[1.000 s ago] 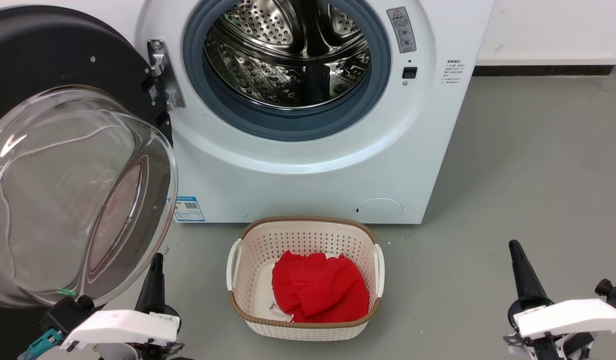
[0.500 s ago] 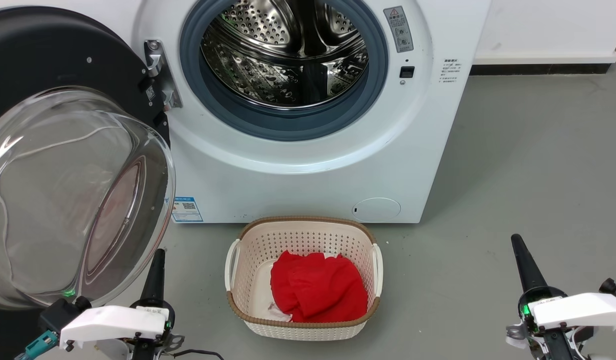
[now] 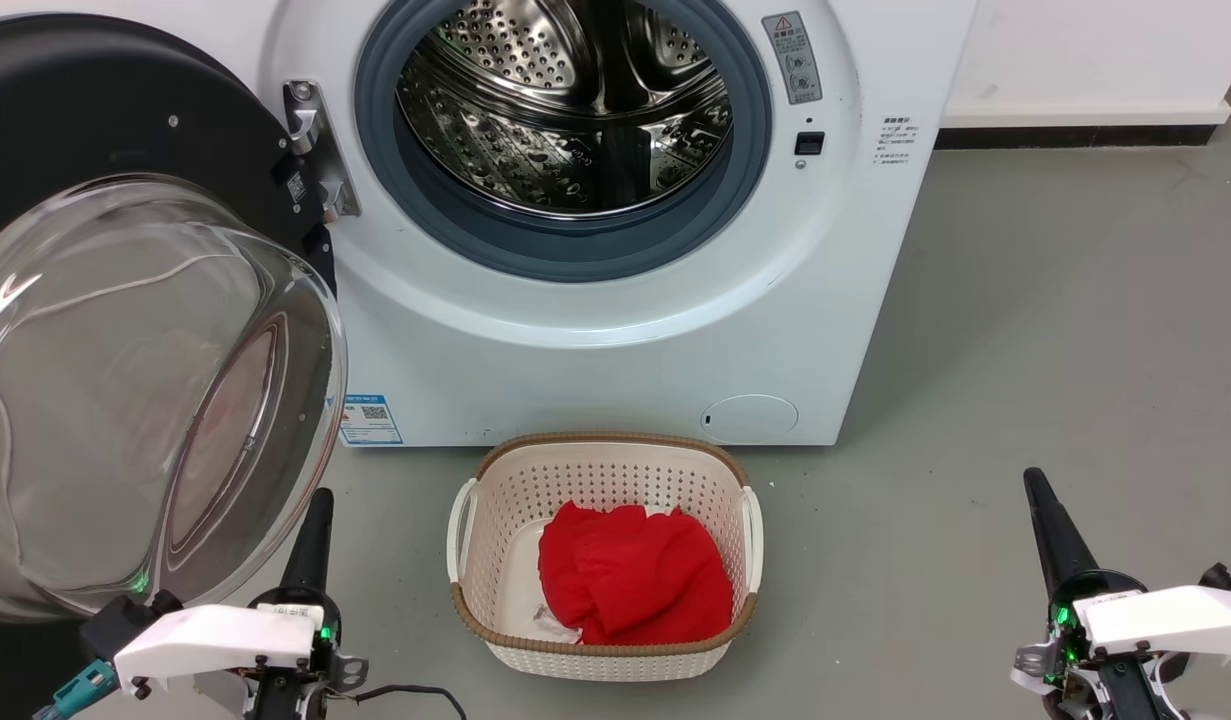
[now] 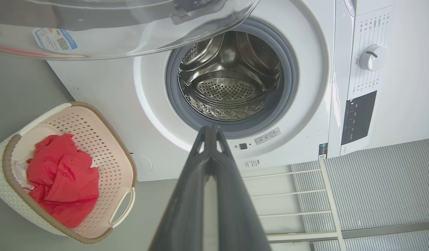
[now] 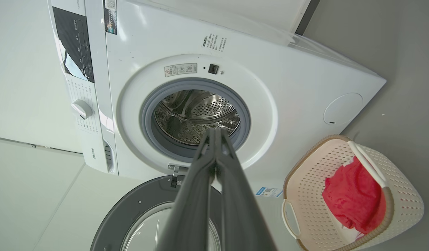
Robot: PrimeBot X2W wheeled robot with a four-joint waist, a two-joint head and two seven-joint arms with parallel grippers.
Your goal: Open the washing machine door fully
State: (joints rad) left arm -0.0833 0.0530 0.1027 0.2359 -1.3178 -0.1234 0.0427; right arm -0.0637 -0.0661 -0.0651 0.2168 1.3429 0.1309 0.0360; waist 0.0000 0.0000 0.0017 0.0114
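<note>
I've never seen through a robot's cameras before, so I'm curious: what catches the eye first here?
The washing machine door stands swung open at the head view's left, its clear glass bowl bulging toward the camera. Beside it gapes the shiny steel drum, and on the floor in front sits a white basket holding a bright red cloth.

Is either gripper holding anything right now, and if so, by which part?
Nothing is held. The left gripper and the right gripper are both shut on nothing; the washing machine door stands open beside the left one, ungripped.
</note>
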